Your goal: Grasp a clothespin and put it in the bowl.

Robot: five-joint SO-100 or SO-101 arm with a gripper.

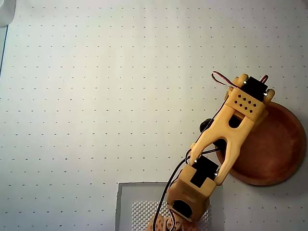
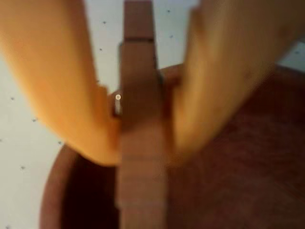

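Overhead looks straight down; wrist view hugs bowl [image 2: 228,181].

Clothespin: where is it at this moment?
In the wrist view, the clothespin is clamped between the gripper fingers, above the bowl near its rim; the overhead view hides it.

Clothespin [image 2: 142,143] over bowl [image 1: 274,154].
Wooden pin, pinched between the yellow fingers; reddish-brown bowl at right in overhead view.

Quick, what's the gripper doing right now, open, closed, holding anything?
Gripper: closed on the clothespin, held over the bowl in the wrist view.
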